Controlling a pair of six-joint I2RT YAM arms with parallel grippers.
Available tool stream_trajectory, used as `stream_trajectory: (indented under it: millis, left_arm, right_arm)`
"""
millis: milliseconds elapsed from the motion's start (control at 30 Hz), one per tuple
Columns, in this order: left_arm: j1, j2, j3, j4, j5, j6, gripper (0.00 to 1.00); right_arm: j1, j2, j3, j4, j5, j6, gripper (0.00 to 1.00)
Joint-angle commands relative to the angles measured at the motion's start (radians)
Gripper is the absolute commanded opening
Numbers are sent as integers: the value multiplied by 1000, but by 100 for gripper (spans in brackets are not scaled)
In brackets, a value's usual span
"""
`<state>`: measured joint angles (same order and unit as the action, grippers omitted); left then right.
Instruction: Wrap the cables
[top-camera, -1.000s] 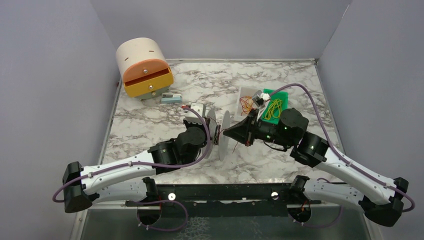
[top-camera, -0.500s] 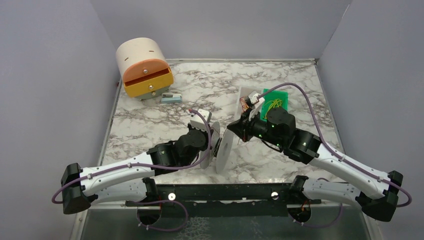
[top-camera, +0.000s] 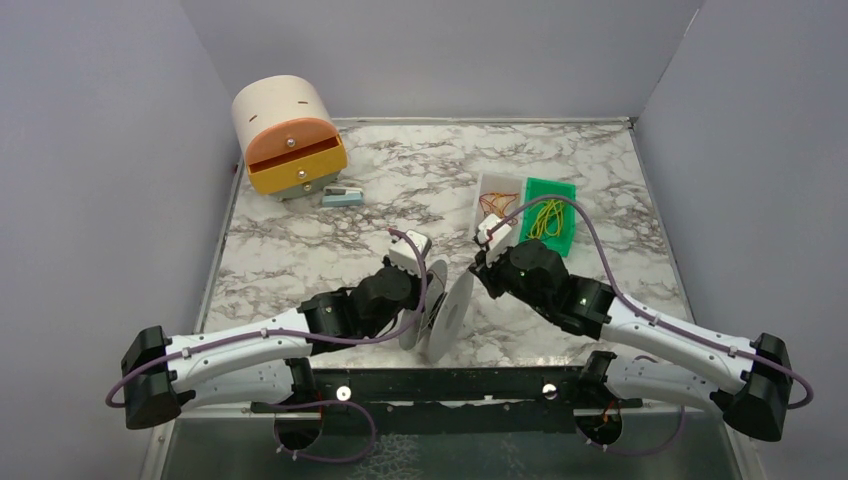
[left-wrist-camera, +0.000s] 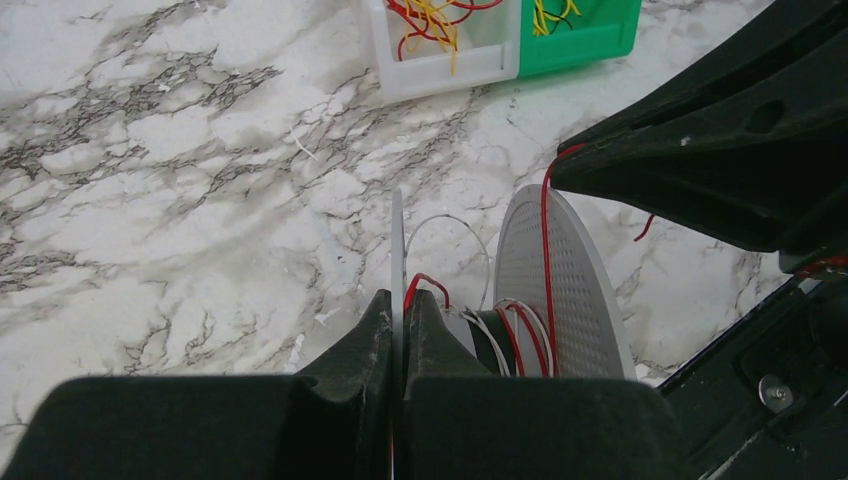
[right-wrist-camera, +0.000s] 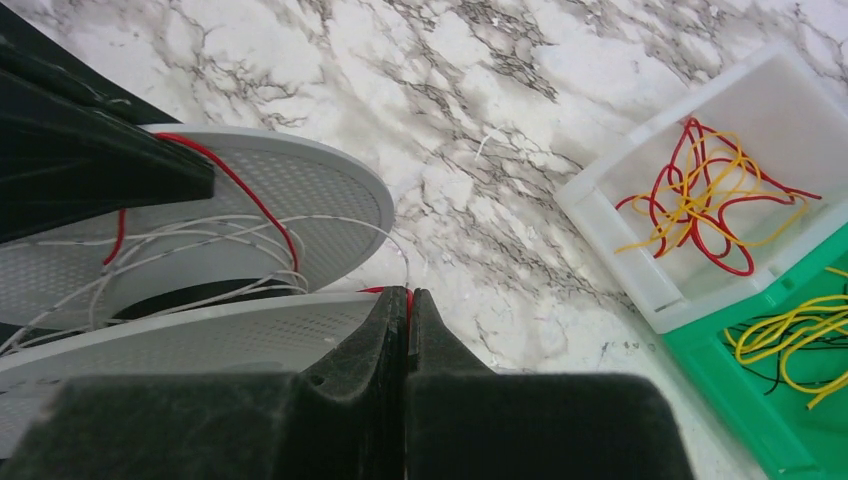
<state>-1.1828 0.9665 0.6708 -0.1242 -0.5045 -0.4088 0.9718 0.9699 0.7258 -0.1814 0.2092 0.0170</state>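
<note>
The pale grey spool (top-camera: 447, 318) stands on edge between the arms. My left gripper (top-camera: 428, 292) is shut on its thin near flange (left-wrist-camera: 397, 230), seen edge-on in the left wrist view (left-wrist-camera: 398, 296). A red cable (left-wrist-camera: 545, 240) is wound beside white strands on the dark hub (left-wrist-camera: 520, 335). It runs up over the perforated flange (left-wrist-camera: 575, 300) to my right gripper (top-camera: 479, 268). The right gripper (right-wrist-camera: 407, 292) is shut on that red cable (right-wrist-camera: 250, 190) just beside the spool (right-wrist-camera: 300, 180).
A white tray (top-camera: 492, 183) holds loose red and yellow wires, next to a green bin (top-camera: 565, 190) of yellow-green wires, behind the right arm. An orange-and-cream drawer unit (top-camera: 290, 140) and a small pale object (top-camera: 342, 195) stand at the back left.
The spool, held in my left gripper, has tilted and moved nearer. My right gripper has swung round and nearer, drawing the red cable over the flange.
</note>
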Motion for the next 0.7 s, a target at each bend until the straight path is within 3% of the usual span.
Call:
stream_trajectory:
  millis: [0, 467, 667]
  left_arm:
    - [-2, -9, -25, -8, 81, 37, 0]
    - [-2, -116, -115, 84, 161, 54, 0]
    - [-2, -141, -119, 87, 191, 54, 0]
  right_arm:
    - [-8, -19, -57, 164, 174, -66, 1]
    - [-19, 54, -281, 375, 279, 46, 2]
    - [-24, 88, -324, 438, 337, 73, 12]
